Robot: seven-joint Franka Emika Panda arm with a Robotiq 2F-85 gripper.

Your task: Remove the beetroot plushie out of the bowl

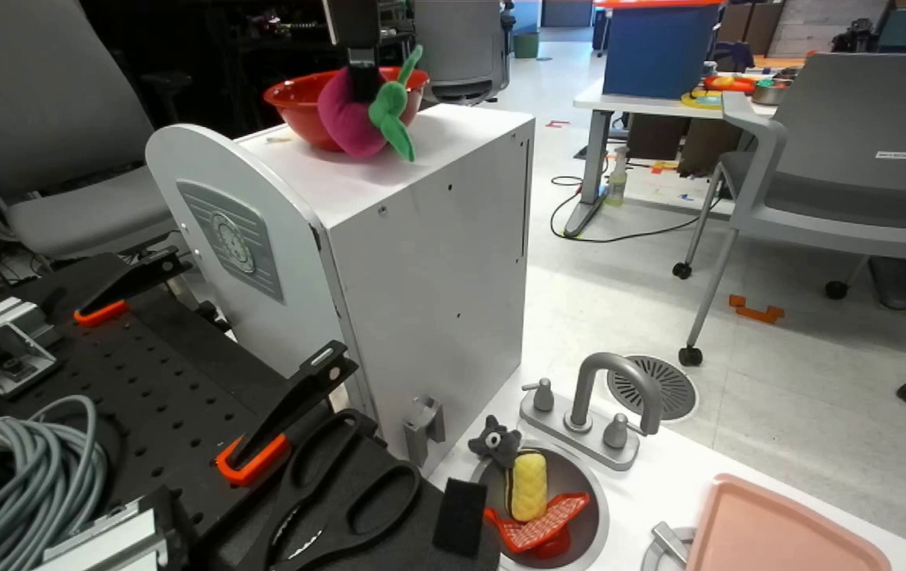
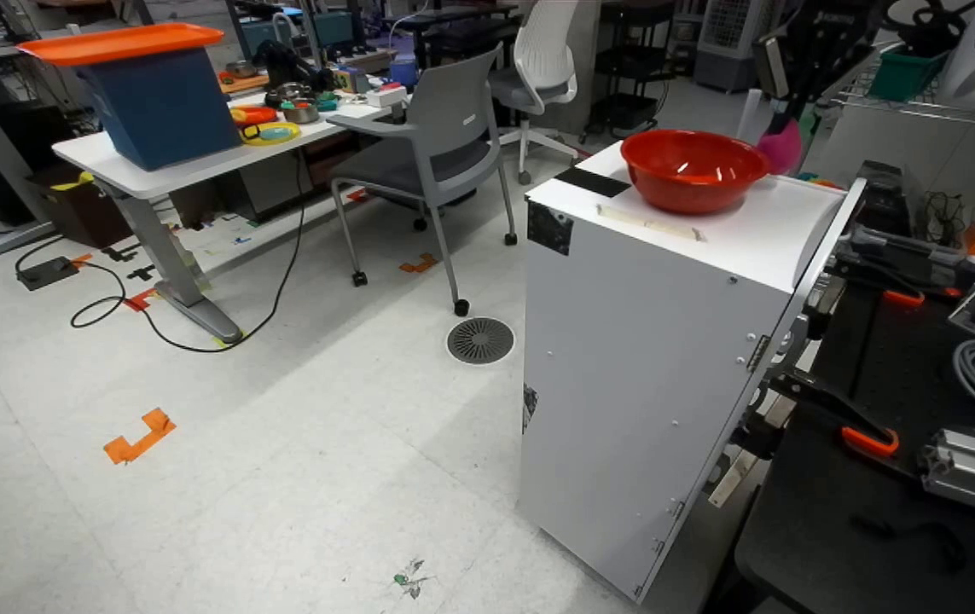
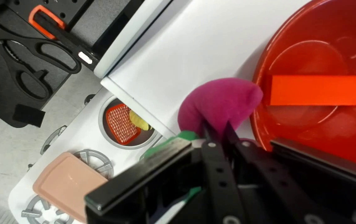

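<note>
The beetroot plushie is magenta with green leaves and shows in both exterior views [image 1: 342, 119] [image 2: 781, 152] and in the wrist view [image 3: 221, 96]. It is outside the red bowl [image 1: 294, 101], beside its rim, low over the white cabinet top. I cannot tell whether it touches that top. The bowl also shows in an exterior view [image 2: 700, 175] and in the wrist view [image 3: 308, 59]. My gripper [image 3: 217, 128] is shut on the plushie, with magenta cloth between its fingertips. It also shows in an exterior view [image 1: 364, 78]. A bright orange rectangle [image 3: 316, 90] appears inside the bowl.
The white cabinet [image 1: 429, 230] has a raised curved panel [image 1: 207, 214] at one end. Below it are a toy sink [image 1: 599, 515] with small toys, a faucet [image 1: 619, 381] and a pink tray [image 1: 777, 531]. Black scissors [image 1: 326, 507] and clamps lie on the black table.
</note>
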